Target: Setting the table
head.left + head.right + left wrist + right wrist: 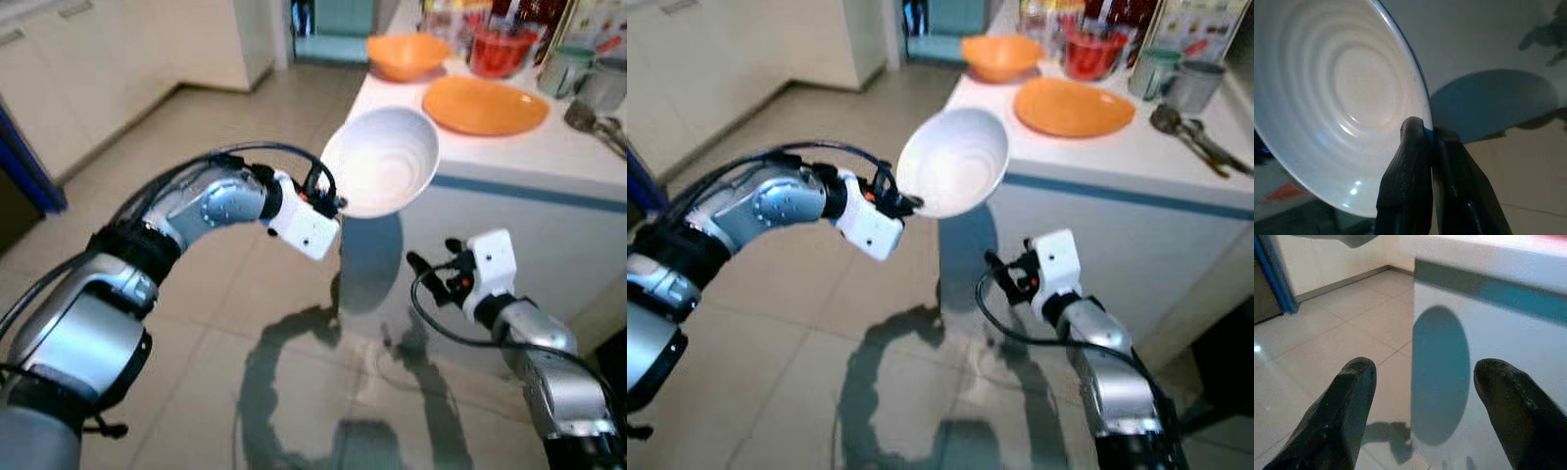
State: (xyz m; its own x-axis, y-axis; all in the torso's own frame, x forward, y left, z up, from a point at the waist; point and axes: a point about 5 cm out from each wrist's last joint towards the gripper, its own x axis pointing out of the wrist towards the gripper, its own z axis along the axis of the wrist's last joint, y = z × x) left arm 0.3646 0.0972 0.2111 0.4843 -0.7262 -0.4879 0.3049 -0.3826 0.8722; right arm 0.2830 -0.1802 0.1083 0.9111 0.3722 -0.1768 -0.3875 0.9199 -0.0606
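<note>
A white ribbed bowl hangs tilted in the air just off the near corner of the white counter. My left gripper is shut on the bowl's lower rim; the wrist view shows both fingers pinching the rim of the bowl. My right gripper is held low in front of the counter's side panel, open, with nothing between its fingers. An orange plate and an orange bowl lie on the counter.
At the counter's back stand a red container, a green mug and a metal cup, with utensils at the right. Tiled floor stretches to the left, bordered by cream cabinets.
</note>
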